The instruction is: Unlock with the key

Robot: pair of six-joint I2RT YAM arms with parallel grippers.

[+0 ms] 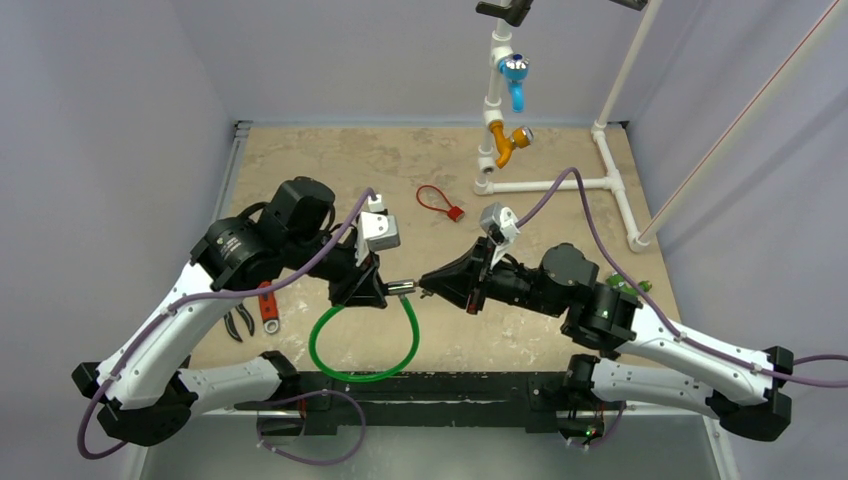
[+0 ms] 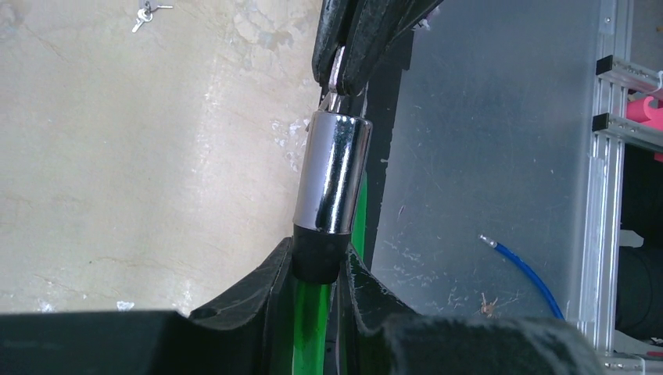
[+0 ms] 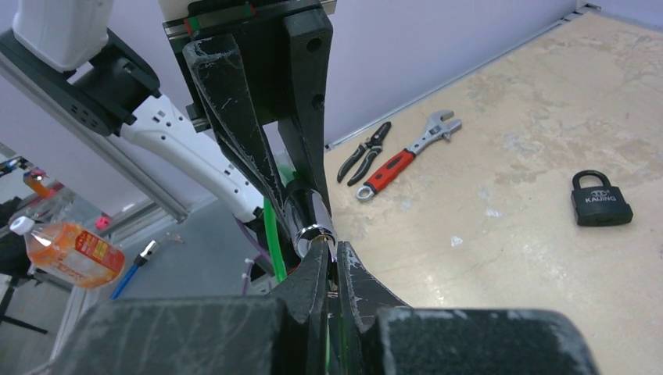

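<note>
A cable lock with a chrome cylinder and a green cable loop is held high over the table. My left gripper is shut on the black collar at the cylinder's base. The cylinder points at my right gripper. The right gripper is shut on the small silver key. The key's tip sits at the cylinder's open end. Most of the key is hidden between the fingers.
A black padlock, a red-handled wrench and pliers lie on the table. A red seal loop lies mid-table. A white pipe frame with taps stands at the back right. Spare keys lie on the table.
</note>
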